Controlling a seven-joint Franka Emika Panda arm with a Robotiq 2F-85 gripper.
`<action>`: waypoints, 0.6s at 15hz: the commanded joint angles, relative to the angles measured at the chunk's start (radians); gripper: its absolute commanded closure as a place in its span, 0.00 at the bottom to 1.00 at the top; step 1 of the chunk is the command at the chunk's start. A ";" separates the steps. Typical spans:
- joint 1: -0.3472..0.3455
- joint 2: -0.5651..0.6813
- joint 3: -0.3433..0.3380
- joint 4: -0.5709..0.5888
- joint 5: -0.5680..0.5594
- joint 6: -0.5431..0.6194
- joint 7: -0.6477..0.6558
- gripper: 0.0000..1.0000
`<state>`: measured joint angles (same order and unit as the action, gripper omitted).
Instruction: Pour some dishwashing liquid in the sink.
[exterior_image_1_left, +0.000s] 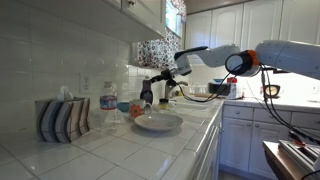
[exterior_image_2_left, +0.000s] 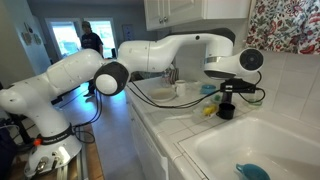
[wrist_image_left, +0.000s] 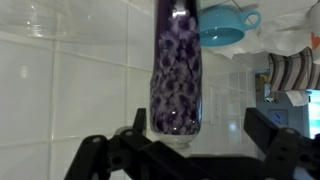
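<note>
The dishwashing liquid bottle, dark with a purple speckled pattern, fills the middle of the wrist view. It stands on the tiled counter by the wall in both exterior views. My gripper is open around it, with fingers on both sides and a gap on the right side. In the exterior views the gripper sits at the bottle's top. The white sink lies in front of the bottle, with a blue object in its basin.
A white plate, a water bottle and a striped holder stand on the counter. A blue cup shows in the wrist view. A patterned curtain hangs above the sink. A person stands in the far room.
</note>
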<state>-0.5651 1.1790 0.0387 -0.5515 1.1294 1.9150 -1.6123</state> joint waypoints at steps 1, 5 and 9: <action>0.010 0.045 -0.007 0.082 -0.021 -0.026 0.044 0.00; 0.011 0.051 -0.006 0.086 -0.018 -0.024 0.048 0.43; 0.008 0.054 -0.005 0.085 -0.016 -0.023 0.050 0.70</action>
<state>-0.5567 1.1960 0.0386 -0.5309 1.1293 1.9123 -1.6014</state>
